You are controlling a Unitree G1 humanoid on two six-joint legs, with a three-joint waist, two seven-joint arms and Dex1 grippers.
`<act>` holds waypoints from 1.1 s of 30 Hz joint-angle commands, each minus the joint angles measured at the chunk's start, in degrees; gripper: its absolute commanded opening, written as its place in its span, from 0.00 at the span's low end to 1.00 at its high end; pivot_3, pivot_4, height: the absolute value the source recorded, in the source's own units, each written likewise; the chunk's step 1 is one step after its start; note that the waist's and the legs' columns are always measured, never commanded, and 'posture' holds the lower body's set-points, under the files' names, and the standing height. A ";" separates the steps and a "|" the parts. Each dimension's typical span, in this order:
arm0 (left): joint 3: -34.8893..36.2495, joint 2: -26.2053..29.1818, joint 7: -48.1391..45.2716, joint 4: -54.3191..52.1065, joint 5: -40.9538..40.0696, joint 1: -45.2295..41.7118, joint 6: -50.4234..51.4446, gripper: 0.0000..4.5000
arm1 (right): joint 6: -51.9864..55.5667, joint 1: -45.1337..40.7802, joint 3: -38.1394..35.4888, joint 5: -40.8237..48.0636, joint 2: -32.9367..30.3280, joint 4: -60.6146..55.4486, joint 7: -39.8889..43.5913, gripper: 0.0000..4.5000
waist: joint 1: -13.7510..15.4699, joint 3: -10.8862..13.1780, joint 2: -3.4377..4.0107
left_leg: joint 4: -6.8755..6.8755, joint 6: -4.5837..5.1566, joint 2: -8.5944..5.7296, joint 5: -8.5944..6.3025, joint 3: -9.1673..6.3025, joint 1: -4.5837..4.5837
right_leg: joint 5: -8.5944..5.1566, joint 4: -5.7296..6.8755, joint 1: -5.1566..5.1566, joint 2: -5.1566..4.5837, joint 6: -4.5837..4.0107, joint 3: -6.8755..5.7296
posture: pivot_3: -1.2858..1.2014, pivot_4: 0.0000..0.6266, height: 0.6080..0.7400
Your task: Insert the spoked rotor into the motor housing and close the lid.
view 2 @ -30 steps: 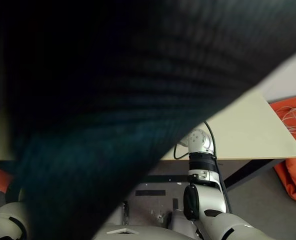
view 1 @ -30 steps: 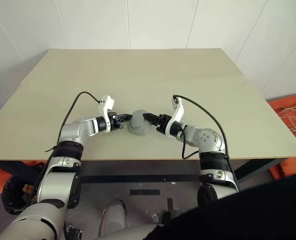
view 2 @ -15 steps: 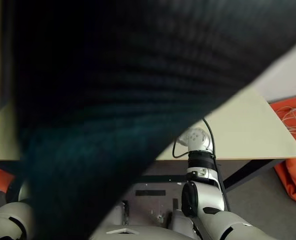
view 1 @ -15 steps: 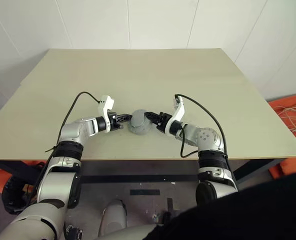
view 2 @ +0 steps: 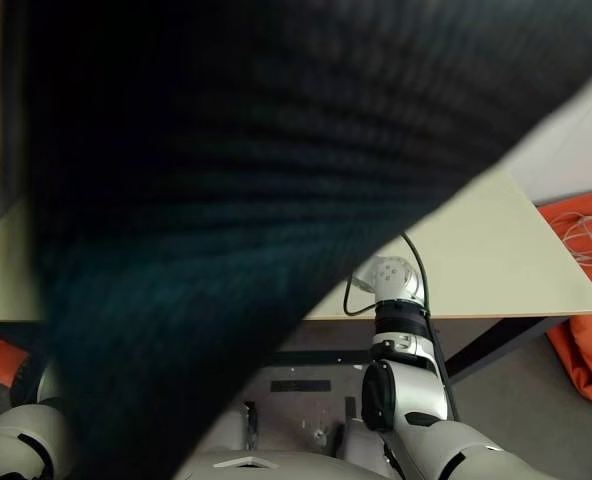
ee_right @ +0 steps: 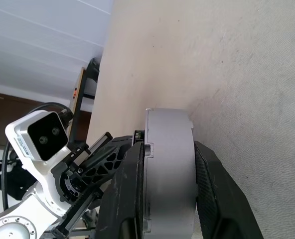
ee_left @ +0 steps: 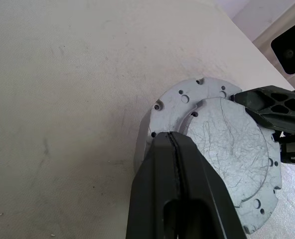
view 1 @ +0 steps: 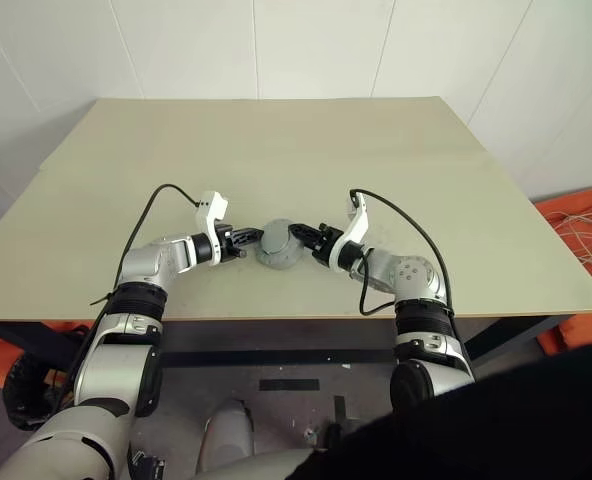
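- The motor housing (view 1: 277,245), with the lid (ee_left: 230,149) on it, is just above the pale table (view 1: 296,170) near the front edge, exactly between the two pincers.
- The right gripper (ee_right: 167,164) holds the closed assembly. One black finger (ee_right: 130,174) presses on one flat face and the other finger is on the opposite face, so the grey rim stands between them.
- In the right wrist view the housing seems to stand on its edge, but it is held roughly flat, with its rim off the table surface.
- The left gripper (ee_left: 175,149) has its two fingers pressed together, with only a thin line between them. It holds nothing.
- The tip of the left gripper touches the silver-grey face of the lid or is just before it; I cannot tell which.
- In the left wrist view the lid shows a scratched, domed surface with small holes near its border, and the right gripper's finger reaches it from the far side.
- The spoked rotor is not visible from outside, so I cannot say where it lies.
- A dark cloth-like thing (view 2: 226,200) hangs close before the right eye view.
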 commanded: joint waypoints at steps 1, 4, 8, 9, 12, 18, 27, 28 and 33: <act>0.97 -0.12 0.03 -0.36 -0.75 -1.16 -0.72 0.00 | -0.57 -3.65 -4.25 4.52 0.79 1.53 -1.88 0.26 | 0.00 0.00 0.00 | 0.00 -0.01 0.00 0.00 0.00 0.00 | 0.00 0.01 -0.01 0.00 0.00 0.00 | 0.52 0.00 1.00; 2.45 -0.32 0.07 -0.81 -2.21 -1.41 -0.24 0.00 | -0.54 -4.93 -6.98 6.62 0.69 2.89 -2.93 0.26 | 0.04 0.00 0.00 | 0.02 -0.02 0.00 0.01 0.01 -0.08 | 0.00 0.05 -0.10 0.00 -0.01 0.00 | 0.52 0.00 1.00; 6.08 -0.51 0.11 -1.20 -5.54 -1.96 1.14 0.00 | -0.43 -5.67 -8.65 7.99 0.65 3.67 -3.88 0.26 | 0.06 0.00 0.00 | 0.08 -0.02 0.00 0.02 0.02 -0.39 | 0.01 0.09 -0.35 0.00 -0.01 -0.04 | 0.52 0.00 1.00; 6.86 -0.53 0.36 -1.18 -6.16 -2.09 1.40 0.00 | -0.46 -5.73 -8.80 8.05 0.67 3.72 -3.96 0.26 | 0.08 0.00 0.00 | 0.09 -0.02 0.00 0.02 0.03 -0.45 | 0.01 0.10 -0.39 0.01 -0.01 -0.07 | 0.52 0.00 1.00; 9.80 -0.75 1.30 -0.94 -8.55 -2.57 2.01 0.00 | -0.61 -6.00 -9.54 8.67 0.89 3.85 -4.29 0.26 | 0.13 0.00 0.00 | 0.10 -0.01 0.00 0.02 0.04 -0.53 | 0.01 0.14 -0.44 0.01 -0.02 -0.12 | 0.52 0.00 1.00; 15.24 -1.61 4.76 0.36 -12.96 -3.74 3.76 0.00 | -1.39 -7.07 -11.49 10.69 1.08 4.20 -5.59 0.26 | 0.16 0.00 0.00 | 0.13 -0.02 0.01 0.02 0.04 -0.53 | 0.00 0.16 -0.44 0.01 -0.04 -0.15 | 0.52 0.00 1.00; 20.48 -3.63 8.69 1.86 -18.13 -3.95 6.87 0.00 | -1.71 -11.32 -15.66 17.22 1.04 2.13 -10.13 0.26 | 0.16 0.00 0.00 | 0.22 -0.02 0.02 0.02 0.04 -0.55 | 0.00 0.20 -0.44 0.01 -0.03 -0.14 | 0.52 0.00 1.00; 20.77 -3.92 8.82 1.80 -18.71 -3.93 7.37 0.00 | -1.66 -11.37 -15.52 17.55 1.04 1.98 -10.39 0.26 | 0.16 0.00 0.00 | 0.22 -0.01 0.02 0.02 0.04 -0.55 | 0.01 0.20 -0.44 0.01 -0.02 -0.14 | 0.52 0.00 1.00; 22.75 -6.13 9.33 0.03 -22.92 -3.69 10.73 0.00 | -1.84 -10.36 -13.85 17.72 0.95 1.19 -10.77 0.26 | 0.23 0.01 0.00 | 0.23 -0.01 0.01 0.02 0.05 -0.61 | 0.02 0.20 -0.45 0.01 0.00 -0.19 | 0.52 0.00 1.00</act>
